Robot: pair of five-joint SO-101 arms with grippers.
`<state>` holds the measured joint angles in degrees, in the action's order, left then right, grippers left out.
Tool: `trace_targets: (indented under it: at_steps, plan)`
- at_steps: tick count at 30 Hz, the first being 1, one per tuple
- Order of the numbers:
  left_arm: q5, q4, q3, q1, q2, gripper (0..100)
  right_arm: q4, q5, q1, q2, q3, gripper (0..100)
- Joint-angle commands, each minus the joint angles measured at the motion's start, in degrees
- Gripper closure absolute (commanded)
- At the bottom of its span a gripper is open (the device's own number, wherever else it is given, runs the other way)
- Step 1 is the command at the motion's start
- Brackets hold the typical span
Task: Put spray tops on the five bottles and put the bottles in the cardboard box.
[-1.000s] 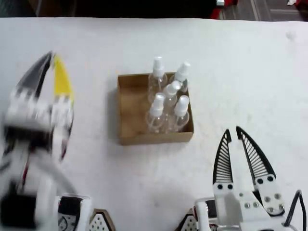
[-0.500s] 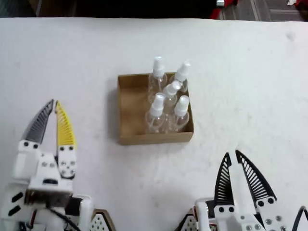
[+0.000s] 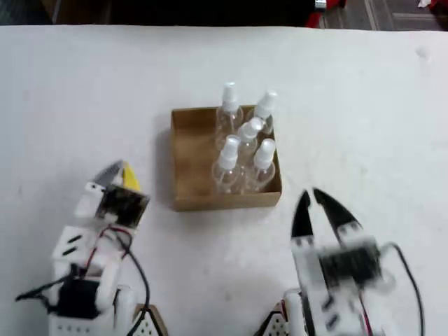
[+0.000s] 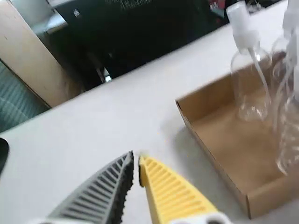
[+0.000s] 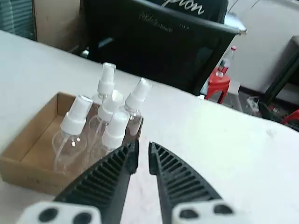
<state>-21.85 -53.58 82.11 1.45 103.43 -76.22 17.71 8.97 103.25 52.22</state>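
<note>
A white table (image 3: 364, 91) reaches back to a dim room, where a black chair (image 5: 154, 42) stands beyond its far edge. Near left, the left gripper (image 3: 119, 171) is over bare tabletop, fingers all but touching, holding nothing. Mid-table sits the cardboard box (image 3: 189, 161). All five bottles (image 3: 248, 136), each wearing a spray top, stand clustered in its right half. Near right, the right gripper (image 3: 310, 197) is parted by a narrow slit and empty.

right pincer (image 3: 311, 197) blurred, bottles (image 4: 251, 84) cut off at edge
</note>
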Motion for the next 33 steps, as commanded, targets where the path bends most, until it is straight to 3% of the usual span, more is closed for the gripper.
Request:
trace_targets:
  at_steps: [1,8,14,18,27,33]
  plan:
    - [-0.44,2.37,7.38,0.75,1.27,97,5.85,0.26,-0.48,0.22,10.20,97.7]
    - [-0.35,1.93,14.86,0.66,1.27,97,6.37,0.26,-0.48,0.22,22.15,97.7]
    - [11.52,-0.44,14.86,0.75,1.27,98,6.37,0.18,-0.48,0.22,30.42,97.7]
    - [12.31,-1.14,14.86,2.07,1.27,97,6.37,0.09,-0.48,0.22,37.19,97.7]
    - [12.48,-19.60,14.86,2.42,1.27,97,4.88,0.26,-0.40,0.13,44.57,98.1]
    - [12.75,-20.31,14.86,2.51,1.27,98,3.56,0.26,-0.48,0.13,44.57,98.1]
